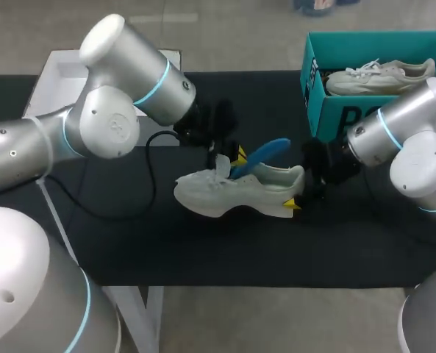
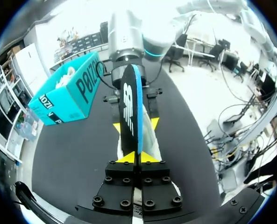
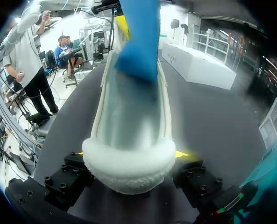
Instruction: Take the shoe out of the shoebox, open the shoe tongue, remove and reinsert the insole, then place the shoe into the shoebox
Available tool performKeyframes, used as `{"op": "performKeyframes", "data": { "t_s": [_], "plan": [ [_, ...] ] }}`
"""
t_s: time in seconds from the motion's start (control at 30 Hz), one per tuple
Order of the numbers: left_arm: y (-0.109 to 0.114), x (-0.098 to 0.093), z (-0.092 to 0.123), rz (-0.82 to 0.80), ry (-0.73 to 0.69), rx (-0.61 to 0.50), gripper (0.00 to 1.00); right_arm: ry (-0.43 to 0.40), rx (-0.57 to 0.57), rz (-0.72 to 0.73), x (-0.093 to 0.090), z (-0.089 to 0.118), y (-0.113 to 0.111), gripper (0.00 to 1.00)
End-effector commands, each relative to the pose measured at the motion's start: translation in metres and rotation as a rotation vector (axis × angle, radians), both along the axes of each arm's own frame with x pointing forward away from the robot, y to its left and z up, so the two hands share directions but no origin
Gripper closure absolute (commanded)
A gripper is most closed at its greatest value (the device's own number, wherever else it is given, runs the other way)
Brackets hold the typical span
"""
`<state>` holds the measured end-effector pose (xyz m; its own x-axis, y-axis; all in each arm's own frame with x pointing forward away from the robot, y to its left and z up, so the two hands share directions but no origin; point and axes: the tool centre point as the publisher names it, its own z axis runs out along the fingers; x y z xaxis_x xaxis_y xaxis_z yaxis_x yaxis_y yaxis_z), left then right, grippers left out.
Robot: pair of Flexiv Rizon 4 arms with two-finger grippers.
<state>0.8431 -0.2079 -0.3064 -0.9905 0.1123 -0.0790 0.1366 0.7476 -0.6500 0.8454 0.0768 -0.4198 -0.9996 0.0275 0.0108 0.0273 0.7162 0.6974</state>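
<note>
A white shoe (image 1: pixel 232 193) lies on the black table (image 1: pixel 203 250), toe pointing left. My right gripper (image 1: pixel 297 198) holds its heel (image 3: pixel 129 163), one finger on each side, so it is shut on the shoe. A blue insole (image 1: pixel 265 153) with a black underside sticks up at a slant out of the shoe's opening. My left gripper (image 1: pixel 238 158) is shut on the insole (image 2: pixel 131 107), its yellow tips (image 2: pixel 125 157) pressed against both faces. From the right wrist the insole (image 3: pixel 138 37) rises ahead over the shoe's inside. The teal shoebox (image 1: pixel 322 81) stands at the back right.
A second white shoe (image 1: pixel 379 76) lies inside the teal shoebox (image 2: pixel 68 93). A black cable (image 1: pixel 150 173) loops over the table left of the shoe. Bare black table stretches in front of the shoe toward the near edge.
</note>
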Motion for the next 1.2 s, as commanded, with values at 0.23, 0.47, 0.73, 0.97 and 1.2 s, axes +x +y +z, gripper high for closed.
{"op": "performKeyframes", "data": {
  "t_s": [0.23, 0.47, 0.73, 0.97, 1.2],
  "plan": [
    [-0.031, 0.000, 0.035, -0.164, 0.040, -0.217, 1.00, 0.000, -0.003, 0.001, 0.000, -0.002, 0.002, 1.00],
    [-0.050, -0.013, 0.092, -0.317, 0.028, -0.305, 1.00, 0.000, -0.003, 0.001, 0.000, -0.002, 0.002, 1.00],
    [-0.048, -0.042, 0.145, -0.410, -0.012, -0.325, 1.00, 0.000, -0.003, 0.001, 0.000, -0.002, 0.002, 1.00],
    [-0.048, -0.042, 0.145, -0.410, -0.012, -0.325, 1.00, 0.000, -0.003, 0.001, 0.000, -0.002, 0.002, 1.00],
    [-0.048, -0.042, 0.145, -0.410, -0.012, -0.325, 1.00, 0.000, -0.003, 0.001, 0.000, -0.002, 0.002, 1.00]
  ]
}}
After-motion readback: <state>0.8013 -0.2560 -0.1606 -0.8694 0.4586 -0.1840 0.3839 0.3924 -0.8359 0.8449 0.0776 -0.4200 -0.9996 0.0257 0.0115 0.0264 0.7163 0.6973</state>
